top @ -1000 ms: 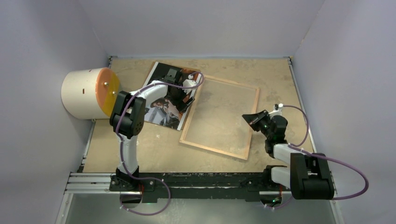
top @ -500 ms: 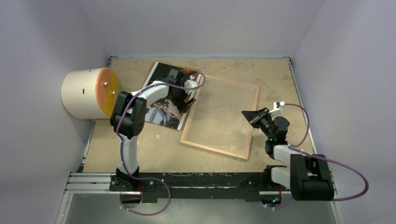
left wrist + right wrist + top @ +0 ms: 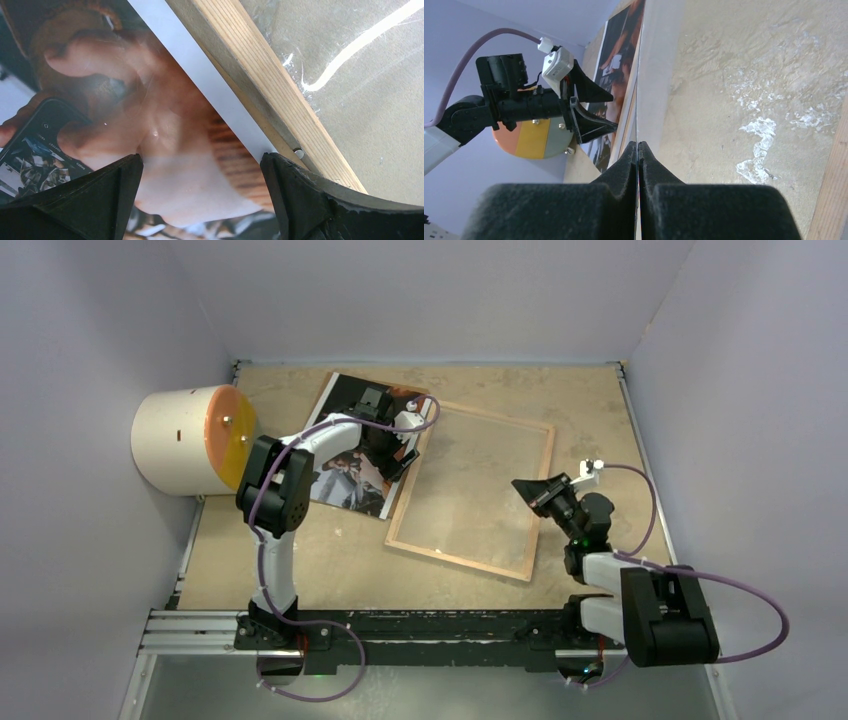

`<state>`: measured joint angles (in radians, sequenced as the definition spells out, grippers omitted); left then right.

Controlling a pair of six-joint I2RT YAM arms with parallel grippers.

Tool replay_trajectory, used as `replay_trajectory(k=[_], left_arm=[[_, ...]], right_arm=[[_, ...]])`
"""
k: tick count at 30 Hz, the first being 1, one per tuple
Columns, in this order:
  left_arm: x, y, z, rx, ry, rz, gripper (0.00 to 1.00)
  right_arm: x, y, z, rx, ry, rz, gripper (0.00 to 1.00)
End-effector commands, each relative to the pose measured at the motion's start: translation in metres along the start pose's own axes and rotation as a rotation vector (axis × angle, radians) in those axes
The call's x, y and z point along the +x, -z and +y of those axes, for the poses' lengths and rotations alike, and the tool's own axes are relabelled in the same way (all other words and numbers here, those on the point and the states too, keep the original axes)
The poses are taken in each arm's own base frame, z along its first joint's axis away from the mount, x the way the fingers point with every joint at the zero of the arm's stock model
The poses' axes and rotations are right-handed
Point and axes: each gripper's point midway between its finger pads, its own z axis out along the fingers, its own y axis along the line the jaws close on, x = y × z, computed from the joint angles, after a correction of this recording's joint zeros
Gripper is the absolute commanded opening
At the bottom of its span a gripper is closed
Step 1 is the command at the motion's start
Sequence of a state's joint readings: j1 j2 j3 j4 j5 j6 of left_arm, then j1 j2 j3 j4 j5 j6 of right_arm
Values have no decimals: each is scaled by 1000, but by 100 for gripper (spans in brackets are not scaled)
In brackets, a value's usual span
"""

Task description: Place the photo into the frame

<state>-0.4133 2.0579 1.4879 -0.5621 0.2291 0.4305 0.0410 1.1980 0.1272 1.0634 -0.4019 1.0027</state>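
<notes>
Left claw (image 3: pixel 200 167) gaping empty over photo (image 3: pixel 100 100), flat on counter (image 3: pixel 300 560) against frame (image 3: pixel 250 65), right claw (image 3: pixel 638 150) shut on the edge of a thin clear sheet at frame's far side: risk of glossy print sliding or creasing under a flat pinch.

Top camera overlooks the whole table (image 3: pixel 300 570); both wrist cameras, close in, share the frame (image 3: pixel 457 560)'s left rail.

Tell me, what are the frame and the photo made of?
The frame looks like bare light wood: grain lines run along its bar. Its pane seems clear glass or plastic, as the table shows through with bright glints. The photo seems glossy paper: soft sheen, thin white border.
</notes>
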Motion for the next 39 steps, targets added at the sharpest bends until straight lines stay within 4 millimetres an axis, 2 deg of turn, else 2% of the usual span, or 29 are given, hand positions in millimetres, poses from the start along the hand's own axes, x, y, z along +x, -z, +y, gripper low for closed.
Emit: replay_trajectory(k=[1,4,12,13,14,17,19,23,25,30,39], left_arm=[[36,-28,-32,97,-23,108,98],[38,-29,-36,109,-27,109,98],[37,-27,-38,105,-42,109,98],[37,-26,-37,102,-43,109,98],[37,-26,-37,101,-44,110,98],[37,-25,-37,97,-45,109,98],[38,-25,-37,97,-45,110,98],[38,-25,-36,90,-47,110,98],[38,-25,-35,90,-47,110,98],[38,-25,-35,87,-48,112,98],[37,-25,-34,81,-49,112,98]], right_arm=[[-1,0,1,-3,-13,-18,0],[0,1,-4,21,-16,-16,0],[6,6,-32,185,38,26,1],[6,6,-35,206,51,36,6],[6,7,-39,229,65,44,16],[4,9,-47,284,105,55,48],[2,11,-52,323,126,61,67],[-2,13,-61,391,160,74,87],[-4,12,-64,418,173,86,92],[-6,13,-71,475,192,109,95],[-5,12,-74,545,237,155,97]])
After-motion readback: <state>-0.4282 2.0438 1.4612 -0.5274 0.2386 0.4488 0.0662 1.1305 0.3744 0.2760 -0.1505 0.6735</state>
